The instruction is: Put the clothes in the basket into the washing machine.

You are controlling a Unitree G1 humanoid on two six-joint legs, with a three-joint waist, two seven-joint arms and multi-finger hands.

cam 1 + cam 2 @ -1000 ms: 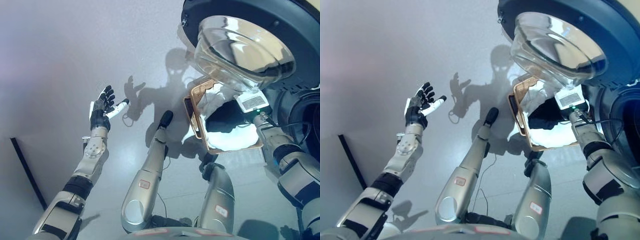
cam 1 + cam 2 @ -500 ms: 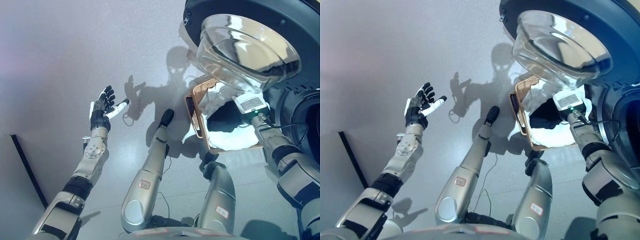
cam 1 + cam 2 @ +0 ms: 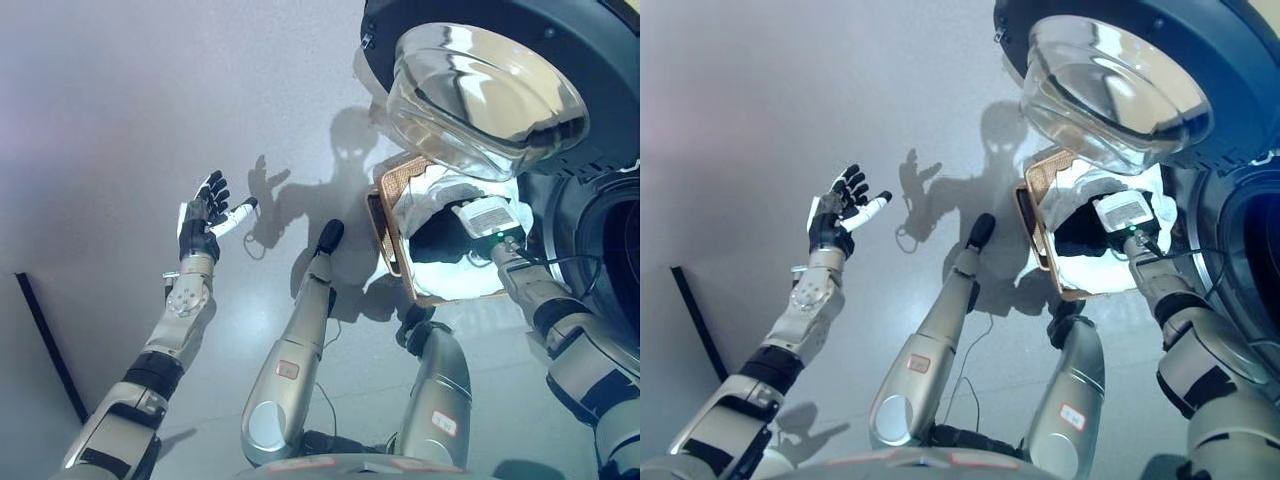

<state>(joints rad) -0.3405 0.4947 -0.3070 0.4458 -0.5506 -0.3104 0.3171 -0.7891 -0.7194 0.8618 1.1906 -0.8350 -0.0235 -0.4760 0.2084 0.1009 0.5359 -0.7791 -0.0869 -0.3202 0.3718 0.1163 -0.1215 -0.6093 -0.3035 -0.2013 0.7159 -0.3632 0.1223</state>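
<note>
A brown woven basket stands on the floor in front of me, holding black clothing on white cloth. My right hand reaches down into the basket and shows its white back beside the black clothing; its fingers are not distinguishable. The washing machine is at the upper right, with its round door swung open above the basket. Its dark drum opening is at the right edge. My left hand is open and empty, held up over the bare floor far to the left of the basket.
The grey floor stretches to the left and ahead. A dark strip runs across the floor at the lower left. The open door's glass bowl overhangs the basket's far side.
My right hand has moved a little left and lower into the basket, over the clothes. My left hand has stayed where it was.
</note>
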